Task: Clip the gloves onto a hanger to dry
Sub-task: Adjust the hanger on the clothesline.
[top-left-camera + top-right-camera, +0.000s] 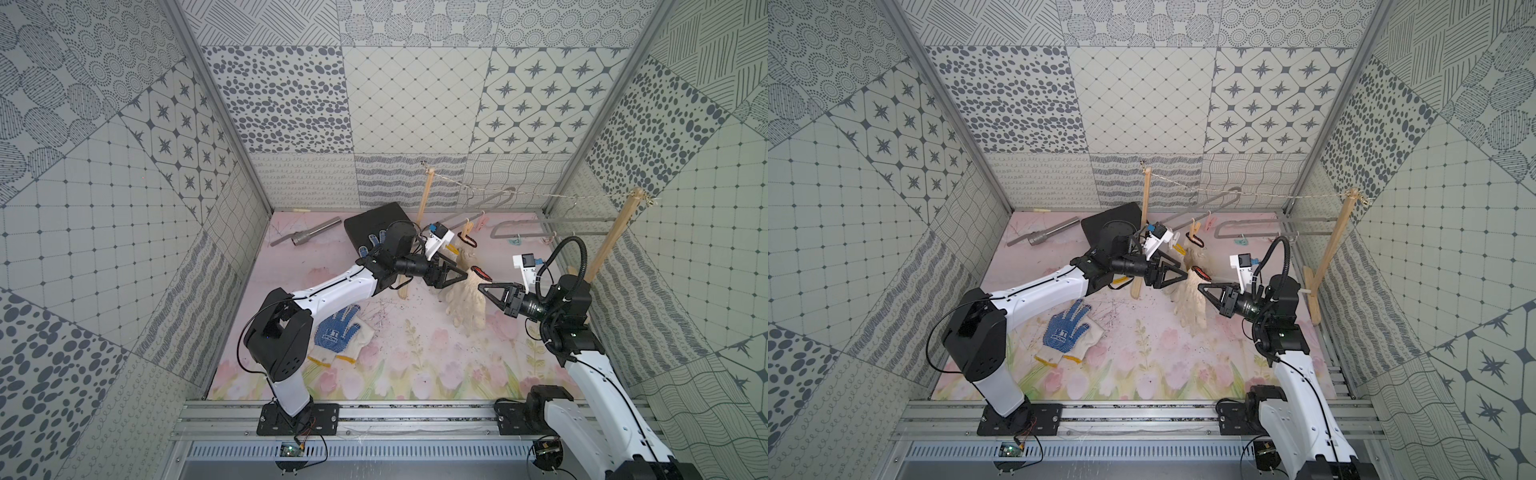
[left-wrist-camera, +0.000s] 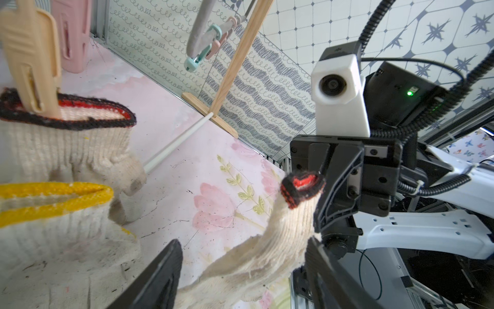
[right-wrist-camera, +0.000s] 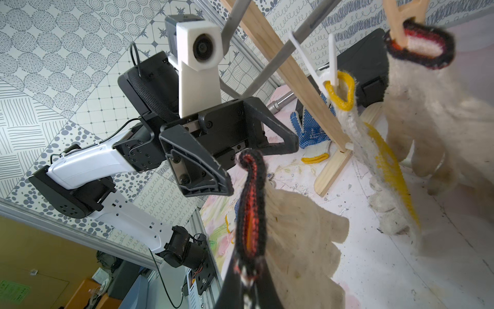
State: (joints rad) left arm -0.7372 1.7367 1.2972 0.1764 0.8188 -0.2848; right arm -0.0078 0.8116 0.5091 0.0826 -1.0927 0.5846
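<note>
Floral mat (image 1: pixel 415 353); right gripper (image 1: pixel 482 286) clamped on glove (image 1: pixel 465 305) cuff, left gripper (image 1: pixel 460 276) apart astride it.

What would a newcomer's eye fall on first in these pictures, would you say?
Probably the cream glove with the red-and-black cuff hanging mid-scene, its cuff pinched in the right gripper while the left gripper stands open around it. Next comes the blue-dotted glove lying flat on the floral mat near the left arm's base, and a second cream glove pegged up just behind.
</note>
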